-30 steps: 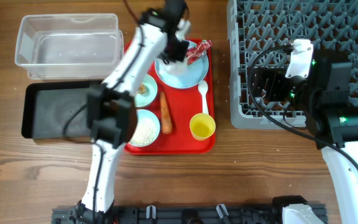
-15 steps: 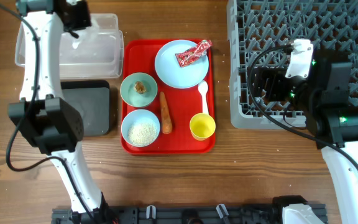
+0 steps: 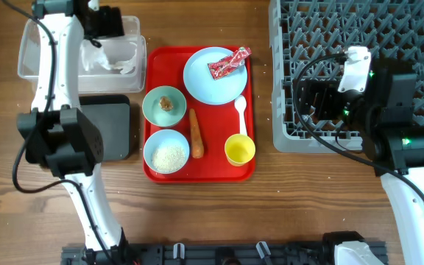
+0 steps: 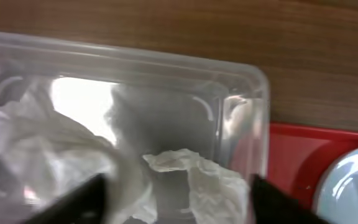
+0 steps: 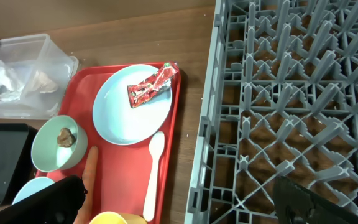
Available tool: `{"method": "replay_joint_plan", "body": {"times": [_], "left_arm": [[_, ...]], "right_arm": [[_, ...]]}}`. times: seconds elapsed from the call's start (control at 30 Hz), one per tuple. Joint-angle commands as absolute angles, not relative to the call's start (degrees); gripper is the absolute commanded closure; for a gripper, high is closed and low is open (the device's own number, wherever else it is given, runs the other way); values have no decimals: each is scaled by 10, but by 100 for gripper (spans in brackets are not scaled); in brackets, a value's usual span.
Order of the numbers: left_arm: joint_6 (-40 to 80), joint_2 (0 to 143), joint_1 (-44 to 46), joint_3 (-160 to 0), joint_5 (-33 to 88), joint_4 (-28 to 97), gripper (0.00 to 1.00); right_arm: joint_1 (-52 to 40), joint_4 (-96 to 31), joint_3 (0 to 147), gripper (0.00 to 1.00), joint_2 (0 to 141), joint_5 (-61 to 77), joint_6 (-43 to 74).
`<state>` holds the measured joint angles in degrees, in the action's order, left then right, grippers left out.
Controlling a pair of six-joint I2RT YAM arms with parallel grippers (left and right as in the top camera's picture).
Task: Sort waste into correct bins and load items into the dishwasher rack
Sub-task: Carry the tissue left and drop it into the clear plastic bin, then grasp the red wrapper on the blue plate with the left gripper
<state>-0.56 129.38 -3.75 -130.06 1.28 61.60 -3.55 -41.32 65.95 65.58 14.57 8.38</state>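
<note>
The left gripper (image 4: 178,186), jaws spread and empty, hovers over the clear plastic tub (image 3: 32,72), where the crumpled white napkin (image 3: 112,57) lies. The right gripper (image 5: 176,190) (jaws wide apart, holding nothing) hangs over the grey dishwasher rack (image 3: 389,29).

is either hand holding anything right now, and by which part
Nothing is held. The left hand is open above the crumpled napkin lying in the clear tub; the right hand is open too.
</note>
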Motion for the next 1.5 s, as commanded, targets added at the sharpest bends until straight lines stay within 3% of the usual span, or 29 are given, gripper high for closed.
{"method": "replay_joint_plan", "body": {"times": [0.0,0.07,0.1,0.13,0.17,0.2,0.23,0.27,0.3,0.33,0.37,0.4,0.43,0.47,0.53,0.67,0.87,0.9,0.93,1.1,1.47], "left_arm": [[33,1275,-39,-1312,-46,628,96],[74,1276,-48,-1312,-80,637,96],[95,1276,-54,-1312,-87,640,66],[112,1276,-61,-1312,-86,640,0],[146,1276,-71,-1312,-74,640,0],[153,1276,-78,-1312,-30,644,15],[167,1276,-85,-1312,24,652,67],[208,1276,-92,-1312,63,659,87],[260,1276,-100,-1312,107,661,85],[277,1276,-104,-1312,141,656,52],[277,1276,-106,-1312,161,650,26],[276,1276,-107,-1312,174,644,34],[269,1276,-107,-1312,176,640,68],[242,1276,-106,-1312,176,639,96],[128,1276,-101,-1312,176,646,96],[57,1276,-95,-1312,233,687,41],[-72,1274,0,-1312,267,678,31],[-85,1274,24,-1312,241,677,29],[-89,1276,95,-1312,138,669,25],[-133,1315,224,-1312,-6,633,17],[-178,1442,253,-1312,55,586,19]], "right_arm": [[-37,-413,673,0,658,151,91],[-37,-412,673,0,658,151,91],[-37,-412,673,0,658,151,91],[-37,-413,673,0,658,151,92],[-37,-413,673,0,658,151,92],[-37,-413,673,0,658,151,92],[-37,-413,673,0,658,151,92],[-37,-413,673,0,658,151,91],[-37,-413,673,0,658,151,92],[-37,-413,673,0,658,151,91],[-37,-413,673,0,658,151,91],[-37,-413,673,0,658,151,91],[-37,-413,673,0,658,151,91],[-37,-413,673,0,658,151,90],[-37,-413,672,0,658,151,90],[-37,-412,671,0,662,151,90],[-37,-415,671,0,691,151,91],[-37,-415,671,0,693,151,91],[-37,-416,671,0,697,151,92],[-37,-418,671,0,696,151,91],[-37,-431,671,0,696,152,93]]}}
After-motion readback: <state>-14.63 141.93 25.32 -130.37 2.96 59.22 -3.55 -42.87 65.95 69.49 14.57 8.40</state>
